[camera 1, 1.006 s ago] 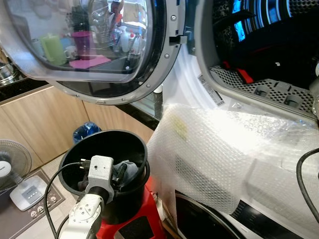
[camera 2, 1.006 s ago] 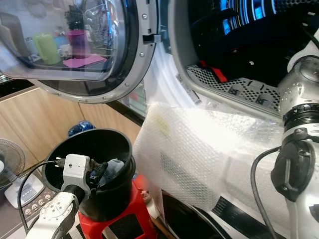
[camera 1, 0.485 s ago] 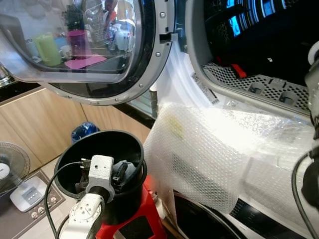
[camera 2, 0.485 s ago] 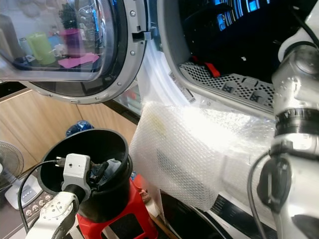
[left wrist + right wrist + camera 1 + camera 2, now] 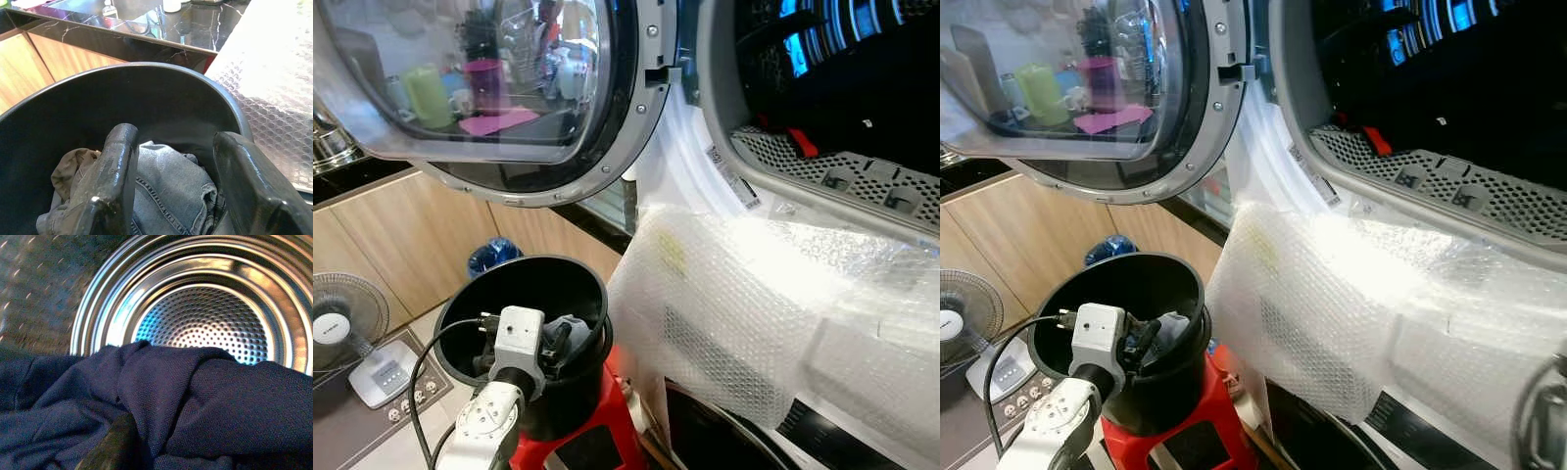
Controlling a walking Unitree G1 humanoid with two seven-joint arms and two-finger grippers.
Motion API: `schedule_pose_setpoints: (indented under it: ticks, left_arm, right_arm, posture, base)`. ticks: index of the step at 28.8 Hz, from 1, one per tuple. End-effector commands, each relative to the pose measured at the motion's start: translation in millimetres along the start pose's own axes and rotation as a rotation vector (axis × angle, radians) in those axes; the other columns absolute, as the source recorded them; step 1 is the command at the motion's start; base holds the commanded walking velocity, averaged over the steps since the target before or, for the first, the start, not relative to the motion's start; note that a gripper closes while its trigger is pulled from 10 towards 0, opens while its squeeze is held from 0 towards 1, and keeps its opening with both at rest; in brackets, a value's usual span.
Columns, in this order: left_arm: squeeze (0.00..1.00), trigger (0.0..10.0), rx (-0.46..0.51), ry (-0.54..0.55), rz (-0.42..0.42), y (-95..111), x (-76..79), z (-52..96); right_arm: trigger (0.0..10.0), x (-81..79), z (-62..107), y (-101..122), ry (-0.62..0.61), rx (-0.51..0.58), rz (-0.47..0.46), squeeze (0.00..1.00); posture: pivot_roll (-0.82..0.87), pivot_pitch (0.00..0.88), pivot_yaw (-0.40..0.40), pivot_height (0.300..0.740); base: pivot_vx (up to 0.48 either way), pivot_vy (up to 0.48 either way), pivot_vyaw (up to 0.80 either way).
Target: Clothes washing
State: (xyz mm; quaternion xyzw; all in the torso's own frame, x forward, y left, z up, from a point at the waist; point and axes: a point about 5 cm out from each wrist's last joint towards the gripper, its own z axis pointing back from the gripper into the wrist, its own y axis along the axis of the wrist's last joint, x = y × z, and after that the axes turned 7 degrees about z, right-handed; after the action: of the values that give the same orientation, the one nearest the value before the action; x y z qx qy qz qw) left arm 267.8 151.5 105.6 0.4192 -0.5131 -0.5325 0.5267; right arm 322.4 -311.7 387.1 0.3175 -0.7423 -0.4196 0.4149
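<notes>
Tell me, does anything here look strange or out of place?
Yes. Bubble wrap is draped over the front of the washing machine, below the open door, which is unusual for an appliance in use. Also, the black bucket holding jeans stands on a red stool, not on the floor.

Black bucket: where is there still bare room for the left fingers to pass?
In the black bucket, bare dark wall runs along the far side, above the jeans. The near side is crowded: jeans and olive cloth lie bunched under the open left gripper.
</notes>
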Motion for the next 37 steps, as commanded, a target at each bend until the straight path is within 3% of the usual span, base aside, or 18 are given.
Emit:
schedule_pose_setpoints:
  ticks: [1, 7, 10, 12, 15, 16, 18, 19, 21, 24, 28, 30, 33, 35, 37]
  left_arm:
    - [0.00, 10.0, -0.010, -0.007, -0.002, -0.6, -0.9, -0.2]
    - [0.00, 10.0, -0.003, -0.008, -0.003, 1.7, -0.8, -2.3]
    - [0.00, 10.0, -0.001, 0.005, -0.003, 2.0, -3.1, -1.0]
    - [0.00, 10.0, 0.000, 0.009, -0.003, 2.7, -4.2, -0.6]
    - [0.00, 10.0, 0.000, 0.010, -0.005, 2.9, -4.9, 0.1]
    - [0.00, 10.0, 0.000, 0.010, -0.005, 2.9, -4.9, 0.1]
    - [0.00, 10.0, -0.003, 0.011, -0.004, 2.2, -5.4, 0.5]
    - [0.00, 10.0, -0.004, 0.010, -0.004, 2.1, -5.2, 1.0]
    - [0.00, 10.0, -0.004, 0.008, -0.003, 2.3, -4.7, 0.5]
    - [0.00, 10.0, -0.002, 0.010, 0.000, 3.1, -4.6, -0.9]
    - [0.00, 10.0, 0.001, 0.008, -0.003, 4.5, -5.4, -2.3]
    - [0.00, 10.0, 0.000, 0.010, -0.002, 4.3, -5.9, -2.4]
    - [0.00, 10.0, -0.001, 0.010, -0.003, 4.3, -6.0, -2.5]
    - [0.00, 10.0, -0.001, 0.009, -0.001, 4.5, -5.7, -2.9]
    - [0.00, 10.0, 0.000, 0.006, -0.003, 4.7, -5.5, -3.0]
  right_arm:
    - [10.0, -4.6, 2.5, -2.0, 0.037, -0.013, 0.025, 0.00]
    - [10.0, -23.8, -4.3, -10.1, 0.202, -0.058, -0.188, 0.00]
    - [10.0, -36.6, -1.1, -2.4, 0.297, -0.013, -0.356, 0.00]
    - [10.0, -42.7, 5.3, -3.3, 0.320, -0.025, -0.306, 0.00]
    - [10.0, -43.7, 12.5, -7.5, 0.346, -0.014, -0.136, 0.00]
    - [10.0, -43.7, 12.5, -7.5, 0.346, -0.014, -0.136, 0.00]
    - [10.0, -39.9, 17.9, 1.3, 0.402, 0.019, -0.302, 0.00]
    - [10.0, -33.0, 23.8, 12.0, 0.447, 0.062, -0.438, 0.00]
    - [10.0, -27.9, 27.7, 18.2, 0.472, 0.098, -0.480, 0.00]
    - [10.0, -20.1, 31.3, 25.9, 0.459, 0.167, -0.435, 0.00]
    - [10.0, -7.0, 35.7, 43.3, 0.466, 0.292, -0.590, 0.00]
    - [10.0, -6.8, 38.8, 44.3, 0.501, 0.287, -0.608, 0.00]
    - [10.0, -10.2, 41.1, 38.1, 0.539, 0.242, -0.564, 0.00]
    - [10.0, -18.5, 45.4, 27.6, 0.594, 0.209, -0.408, 0.00]
    - [10.0, -25.8, 50.0, 23.8, 0.665, 0.220, -0.383, 0.00]
  posture:
    - [-0.03, 0.000, 0.065, 0.740]
    - [-0.02, 0.000, 0.063, 0.740]
    - [0.00, 0.000, 0.058, 0.740]
    - [0.00, 0.004, 0.064, 0.740]
    - [0.00, 0.008, 0.065, 0.740]
    - [0.00, 0.008, 0.065, 0.740]
    - [-0.01, 0.011, 0.066, 0.740]
    - [-0.01, 0.018, 0.067, 0.740]
    - [-0.02, 0.025, 0.066, 0.740]
    - [-0.02, 0.024, 0.068, 0.740]
    - [-0.02, 0.031, 0.074, 0.740]
    - [-0.02, 0.031, 0.074, 0.740]
    - [-0.02, 0.032, 0.074, 0.740]
    - [-0.02, 0.032, 0.074, 0.740]
    - [-0.02, 0.023, 0.077, 0.740]
  base:
    - [0.000, 0.000, 0.00]
    - [0.000, 0.000, 0.00]
    - [0.000, 0.000, 0.00]
    - [0.000, 0.000, 0.00]
    - [0.000, 0.000, 0.00]
    - [0.000, 0.000, 0.00]
    - [0.000, 0.000, 0.00]
    - [0.000, 0.000, 0.00]
    - [0.000, 0.000, 0.00]
    - [0.000, 0.000, 0.00]
    - [0.000, 0.000, 0.00]
    - [0.000, 0.000, 0.00]
    - [0.000, 0.000, 0.00]
    - [0.000, 0.000, 0.00]
    - [0.000, 0.000, 0.00]
